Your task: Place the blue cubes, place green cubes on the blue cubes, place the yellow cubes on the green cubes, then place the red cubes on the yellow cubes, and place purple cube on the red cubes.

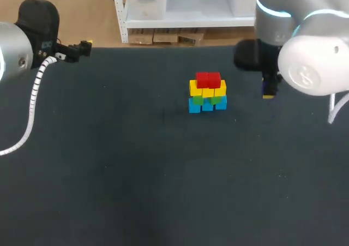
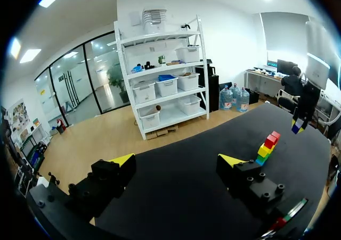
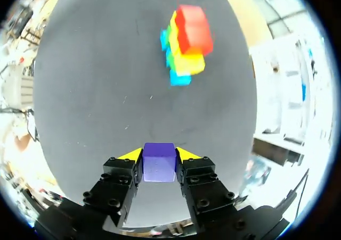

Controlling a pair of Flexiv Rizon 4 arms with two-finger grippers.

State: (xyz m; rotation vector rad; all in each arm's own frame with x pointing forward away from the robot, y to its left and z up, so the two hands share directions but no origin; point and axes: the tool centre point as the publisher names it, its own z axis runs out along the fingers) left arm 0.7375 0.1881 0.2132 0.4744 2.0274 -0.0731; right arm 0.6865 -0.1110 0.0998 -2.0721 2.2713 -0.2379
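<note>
Purple cube (image 3: 159, 166) is pinched between your right gripper's (image 3: 159, 155) yellow tips, apart from the stack (image 1: 207, 97), so the last step is in hand: carry it over the red cubes (image 1: 208, 80) and lower it squarely; your left gripper (image 2: 176, 161) hangs wide open, empty.

You are looking down at a dark, matte table (image 1: 136, 175) that fills most of the head view. Directly on it stands a short row of blue cubes (image 1: 194, 106), right of the middle and toward the far edge. The cubes sit flat, touching one another side by side. They form the bottom layer of a small coloured stack (image 1: 208, 88).
</note>
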